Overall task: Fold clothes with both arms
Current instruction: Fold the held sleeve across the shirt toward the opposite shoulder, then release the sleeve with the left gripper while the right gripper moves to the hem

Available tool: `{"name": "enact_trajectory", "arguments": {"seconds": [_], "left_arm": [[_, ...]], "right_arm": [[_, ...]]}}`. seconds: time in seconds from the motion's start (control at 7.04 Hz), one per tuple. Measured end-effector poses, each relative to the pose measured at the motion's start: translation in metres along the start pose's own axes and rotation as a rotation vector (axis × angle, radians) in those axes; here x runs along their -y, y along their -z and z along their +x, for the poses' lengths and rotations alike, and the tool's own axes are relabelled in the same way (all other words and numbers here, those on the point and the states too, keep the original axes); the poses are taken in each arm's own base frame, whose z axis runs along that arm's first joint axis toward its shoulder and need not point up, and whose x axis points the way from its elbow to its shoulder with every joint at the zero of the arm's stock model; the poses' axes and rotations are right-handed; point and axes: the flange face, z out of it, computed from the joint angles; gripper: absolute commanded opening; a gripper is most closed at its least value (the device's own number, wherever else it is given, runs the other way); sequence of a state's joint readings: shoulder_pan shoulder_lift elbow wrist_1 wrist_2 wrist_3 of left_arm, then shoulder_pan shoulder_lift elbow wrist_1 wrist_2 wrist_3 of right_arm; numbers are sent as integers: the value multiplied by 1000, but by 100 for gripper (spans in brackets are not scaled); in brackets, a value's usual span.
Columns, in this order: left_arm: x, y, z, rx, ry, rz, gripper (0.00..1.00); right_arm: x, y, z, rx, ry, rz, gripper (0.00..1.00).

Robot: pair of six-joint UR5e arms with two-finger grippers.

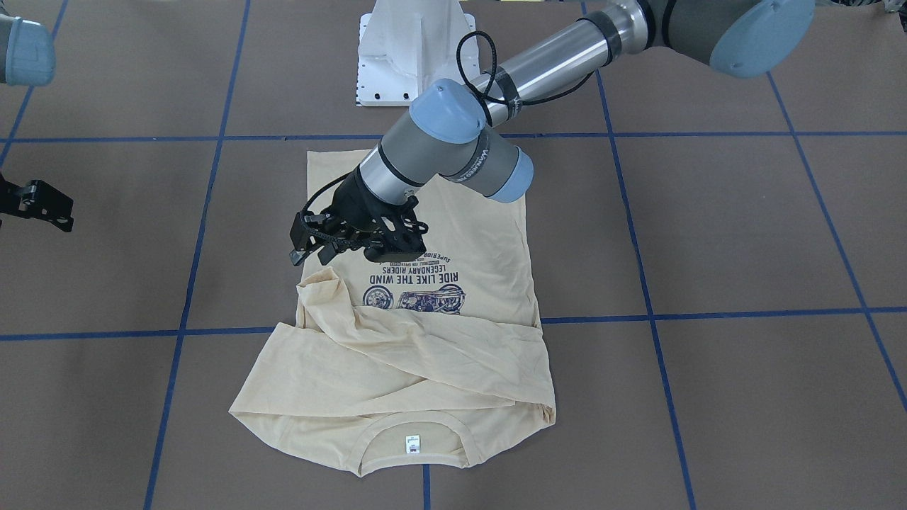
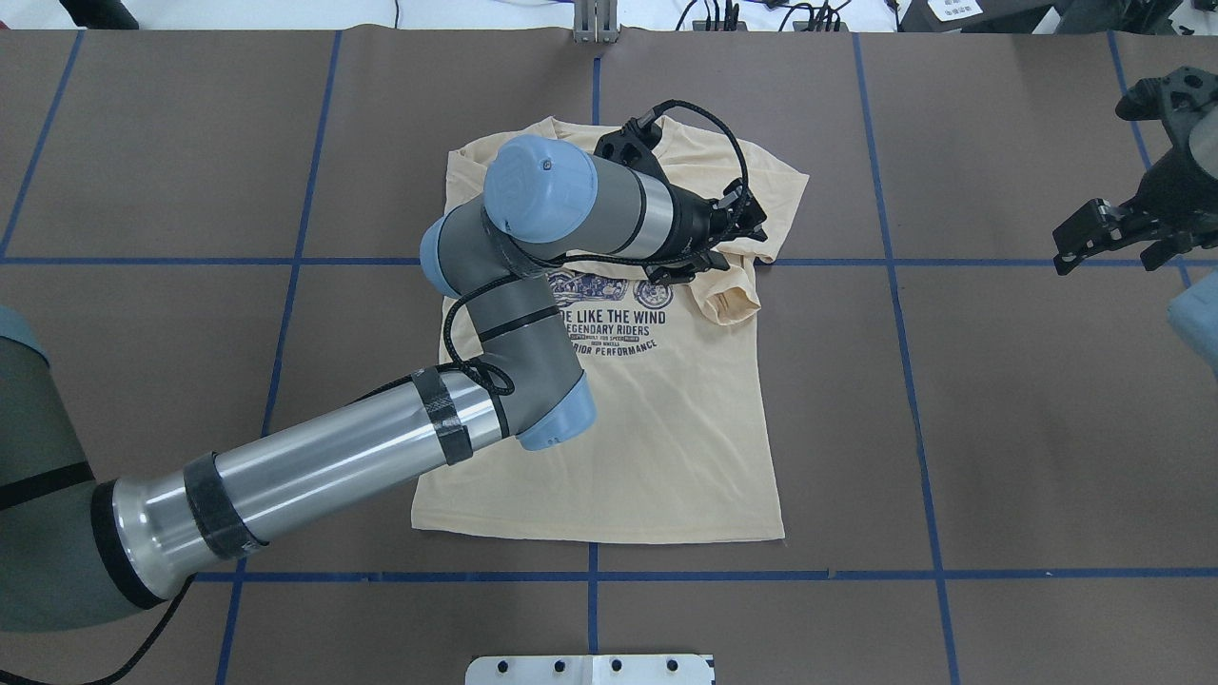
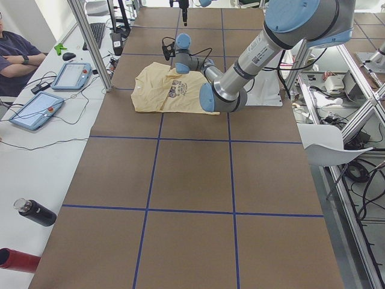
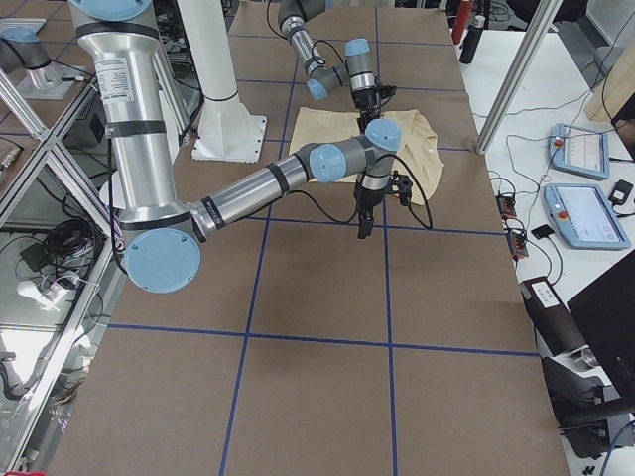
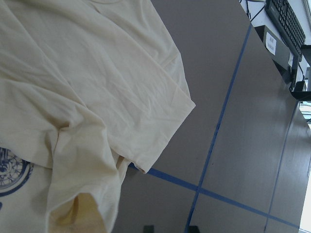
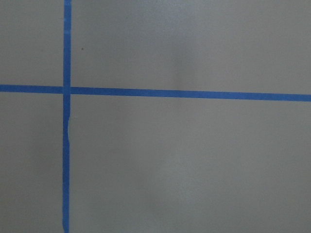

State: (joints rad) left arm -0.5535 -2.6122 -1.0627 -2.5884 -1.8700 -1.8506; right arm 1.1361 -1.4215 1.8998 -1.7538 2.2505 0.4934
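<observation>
The clothes are one pale cream-yellow shirt (image 1: 453, 368) lying flat on the brown table (image 1: 744, 234) with its navy print (image 2: 609, 328) facing up. One sleeve is folded across the chest, and its cuff (image 2: 733, 304) lies beside the print. The white neck label (image 1: 412, 444) shows at the collar. My left gripper (image 2: 737, 243) hovers just over that cuff, open, with nothing between its fingers. In the left wrist view the shirt (image 5: 97, 97) fills the left side. My right gripper (image 2: 1109, 233) hangs off to the side over bare table, open and empty.
The white pedestal base (image 1: 404, 57) stands at the robot's edge of the table. Blue tape lines (image 6: 184, 93) divide the brown surface into squares. A person (image 3: 15, 54) sits at a side bench with tablets (image 3: 72, 75) alongside the table.
</observation>
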Motion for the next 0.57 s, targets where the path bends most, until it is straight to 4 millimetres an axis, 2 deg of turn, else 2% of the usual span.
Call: {"name": "enact_trajectory", "arguments": {"seconds": [0.28,0.43,0.57], "left_arm": [[10,5,-9,7,-48,8,100],[25,17,-17,26,-51,6,100],[42,38,-30,55,-45,-1,100]], "right_arm": [[-1,1,-6,46,4,-12,100],[-4,5,-11,79,5,-18,100],[-8,11,-18,106,-3,-20,100]]}}
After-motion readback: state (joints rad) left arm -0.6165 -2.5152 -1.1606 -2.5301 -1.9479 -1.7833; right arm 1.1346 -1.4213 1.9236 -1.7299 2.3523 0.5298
